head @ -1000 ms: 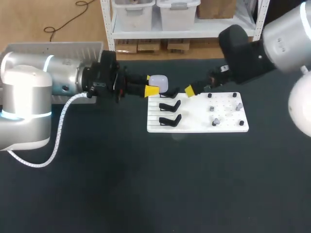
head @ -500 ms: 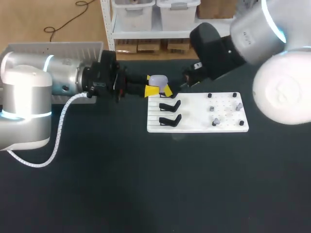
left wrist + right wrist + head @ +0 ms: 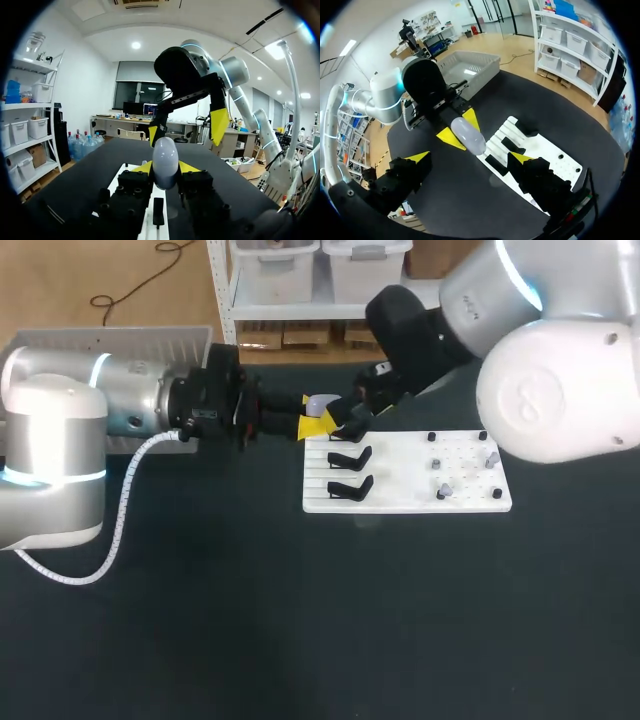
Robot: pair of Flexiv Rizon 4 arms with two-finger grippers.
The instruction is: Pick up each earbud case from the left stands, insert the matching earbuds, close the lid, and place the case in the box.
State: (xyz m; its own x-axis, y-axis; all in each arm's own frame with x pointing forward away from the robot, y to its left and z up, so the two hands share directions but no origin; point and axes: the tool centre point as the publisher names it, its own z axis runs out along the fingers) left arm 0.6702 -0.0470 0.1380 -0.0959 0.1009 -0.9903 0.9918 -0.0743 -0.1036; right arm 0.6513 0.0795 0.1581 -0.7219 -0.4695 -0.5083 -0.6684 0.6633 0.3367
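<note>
White earbud case [image 3: 165, 159], seemingly closed, gripped in left end effector [image 3: 165, 169]; right end effector [image 3: 470, 158] spread wide.

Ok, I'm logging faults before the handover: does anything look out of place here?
Nothing stands out. The left pincer grips the case, the open right pincer hangs close by it, and the board lies square.

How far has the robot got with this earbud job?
Done: one case is off its stand. In hand: the left gripper is shut on it, lid looking closed, while the right gripper hangs open by it. Left: the earbuds sit on the white board, and I see no case in the box.
</note>
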